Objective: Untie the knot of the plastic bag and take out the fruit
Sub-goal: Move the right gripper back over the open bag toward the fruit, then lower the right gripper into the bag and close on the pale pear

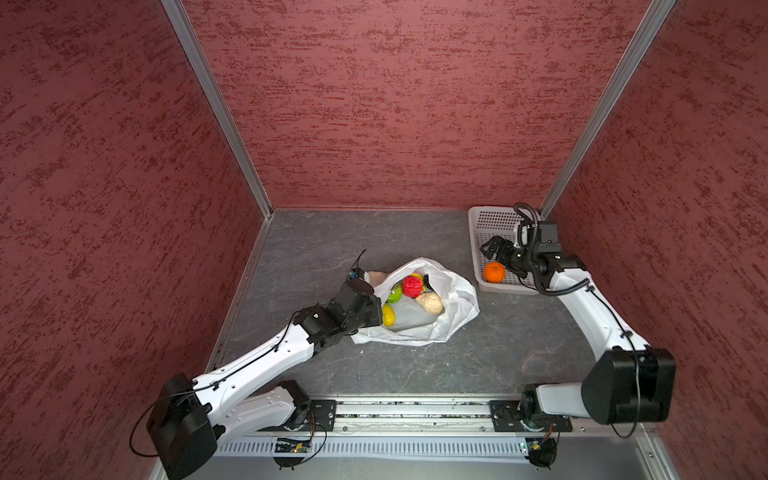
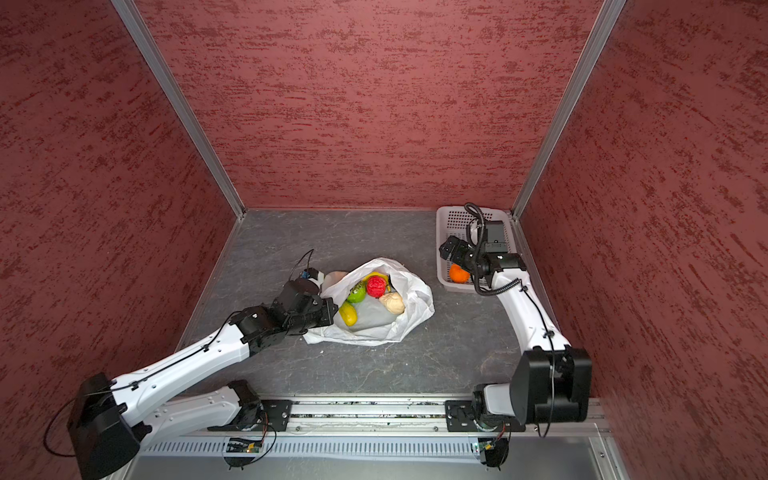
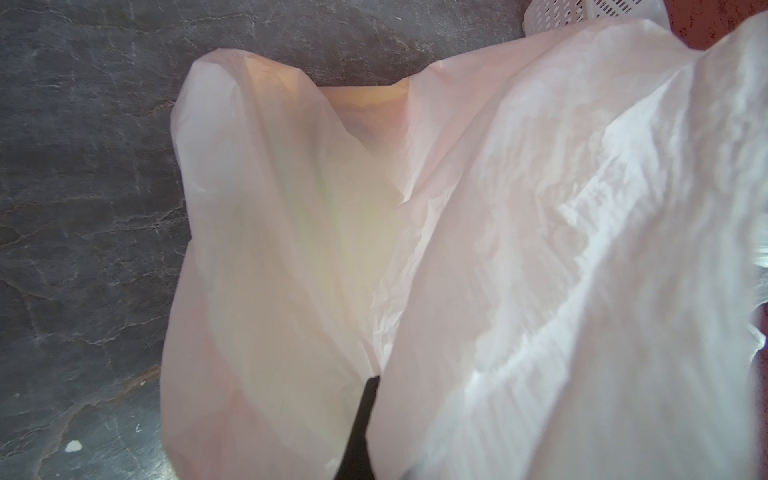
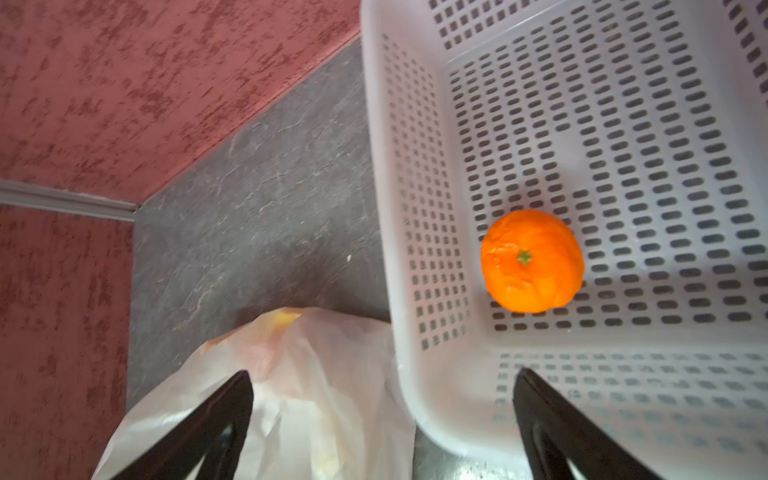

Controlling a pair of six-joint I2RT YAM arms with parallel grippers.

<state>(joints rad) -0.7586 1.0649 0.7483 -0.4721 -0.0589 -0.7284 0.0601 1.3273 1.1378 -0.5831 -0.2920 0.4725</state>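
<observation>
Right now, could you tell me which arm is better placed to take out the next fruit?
Right: the right gripper hangs open over the basket; the left gripper is shut on the plastic bag, holding it open.

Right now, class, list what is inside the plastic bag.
Visible in the plastic bag: red berry, green apple, banana, yellow-green oblong, beige piece. Anything under them or the folds is hidden.

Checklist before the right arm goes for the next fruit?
1. Plastic bag mouth open, no knot: ok.
2. Left gripper shut on the bag's rim: ok.
3. Right gripper open, empty: ok.
4. Orange lying free in basket: ok.
5. Red berry uncovered on top of the pile: ok.
6. More fruit hidden under the pile: cannot tell.
</observation>
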